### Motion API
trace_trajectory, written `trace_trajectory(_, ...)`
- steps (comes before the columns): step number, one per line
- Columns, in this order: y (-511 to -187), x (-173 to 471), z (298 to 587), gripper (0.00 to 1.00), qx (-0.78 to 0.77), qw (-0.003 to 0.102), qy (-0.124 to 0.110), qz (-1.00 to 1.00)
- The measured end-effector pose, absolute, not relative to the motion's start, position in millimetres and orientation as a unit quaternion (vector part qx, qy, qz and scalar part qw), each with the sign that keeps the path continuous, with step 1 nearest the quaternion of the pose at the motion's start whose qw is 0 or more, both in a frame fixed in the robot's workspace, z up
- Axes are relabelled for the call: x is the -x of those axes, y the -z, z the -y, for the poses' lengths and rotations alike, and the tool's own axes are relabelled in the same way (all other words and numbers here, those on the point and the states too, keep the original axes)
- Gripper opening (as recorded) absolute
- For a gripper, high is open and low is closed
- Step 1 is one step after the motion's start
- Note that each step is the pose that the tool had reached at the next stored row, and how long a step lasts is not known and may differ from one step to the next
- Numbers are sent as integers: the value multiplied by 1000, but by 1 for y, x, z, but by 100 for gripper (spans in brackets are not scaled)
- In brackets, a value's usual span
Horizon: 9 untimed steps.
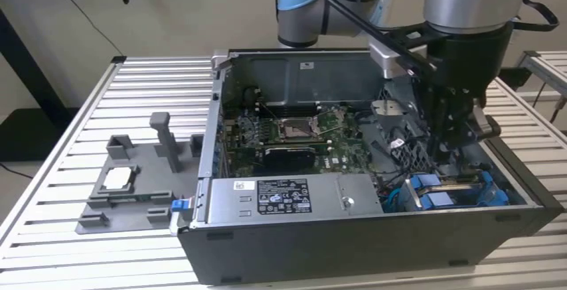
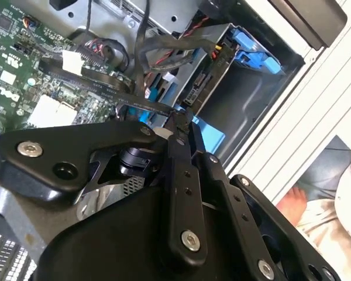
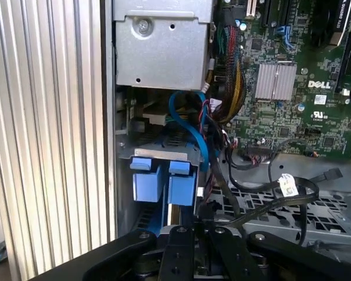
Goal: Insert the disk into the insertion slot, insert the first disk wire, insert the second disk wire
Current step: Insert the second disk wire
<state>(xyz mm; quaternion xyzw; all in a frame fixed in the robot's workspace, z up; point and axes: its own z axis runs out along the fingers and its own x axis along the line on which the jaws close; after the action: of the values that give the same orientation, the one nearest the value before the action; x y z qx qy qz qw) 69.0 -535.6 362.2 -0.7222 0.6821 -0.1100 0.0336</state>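
The arm reached down into the open computer case [image 1: 354,237] on the slatted table [image 1: 151,84], and the gripper [image 1: 449,145] was deep in the corner on the exterior view's right, just above the blue parts. And the disk [image 1: 434,200] was already sitting in the insertion slot [image 3: 158,153]; its bright blue carrier tabs stood side by side at the mouth of the grey cage in the first wrist view. In the second wrist view the fingers [image 2: 178,170] were drawn close together at the tip, and the black flat cable [image 2: 105,88] ran straight into them, so the jaws looked clamped on that cable's end, right beside the blue carrier. The same cable, with a small white tag [image 3: 289,185], curved over the perforated metal floor toward the gripper in the first wrist view. A blue cable [image 3: 190,126] looped down behind the cage. The green motherboard [image 1: 293,131] lay beside all this, with the grey stickered box [image 1: 283,198] along the case's near edge.
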Motion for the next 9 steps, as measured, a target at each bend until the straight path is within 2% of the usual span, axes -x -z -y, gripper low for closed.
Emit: trace_trajectory(9, -360, -85, 546, 16, 723, 37, 88, -684)
